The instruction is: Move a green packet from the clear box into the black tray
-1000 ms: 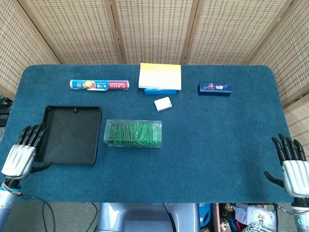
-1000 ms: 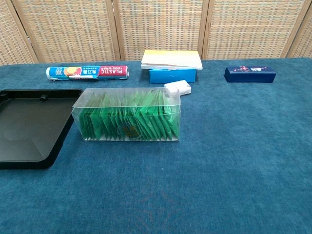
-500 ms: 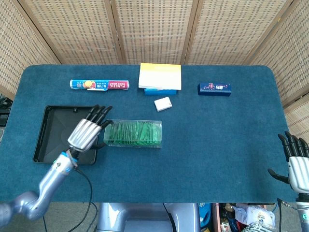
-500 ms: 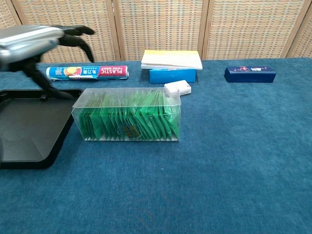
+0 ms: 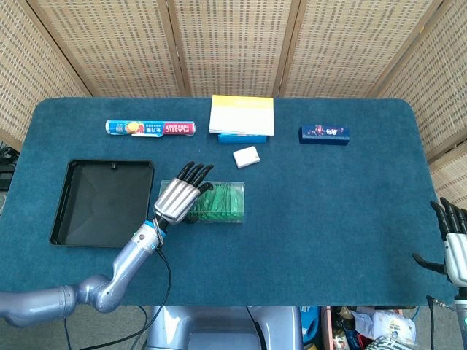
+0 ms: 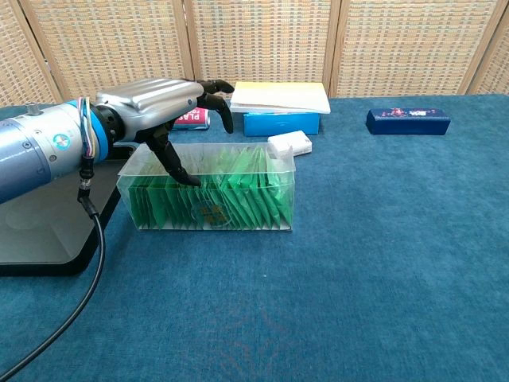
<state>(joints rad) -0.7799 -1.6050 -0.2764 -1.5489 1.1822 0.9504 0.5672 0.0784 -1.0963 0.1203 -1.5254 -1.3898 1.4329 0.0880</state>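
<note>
The clear box (image 5: pixel 226 202) (image 6: pixel 238 195) stands mid-table, packed with several upright green packets (image 6: pixel 246 199). My left hand (image 5: pixel 179 197) (image 6: pixel 163 99) hovers over the box's left half with its fingers spread; the thumb reaches down into the box among the packets, and nothing is held. To the box's left lies the black tray (image 5: pixel 98 203) (image 6: pixel 32 255), with nothing in it. Low at the table's right edge is my right hand (image 5: pixel 456 244), fingers apart and holding nothing; the chest view does not show it.
Along the far side lie a plastic-wrap roll (image 5: pixel 149 127), a yellow-topped pad on a blue box (image 5: pixel 241 117) (image 6: pixel 280 107), a small white box (image 5: pixel 246 156) (image 6: pixel 290 144) just behind the clear box, and a dark blue box (image 5: pixel 323 134) (image 6: pixel 408 121).
My left hand swept right from beside the tray, across it, to above the clear box. My right hand sank lower at the table's right edge.
</note>
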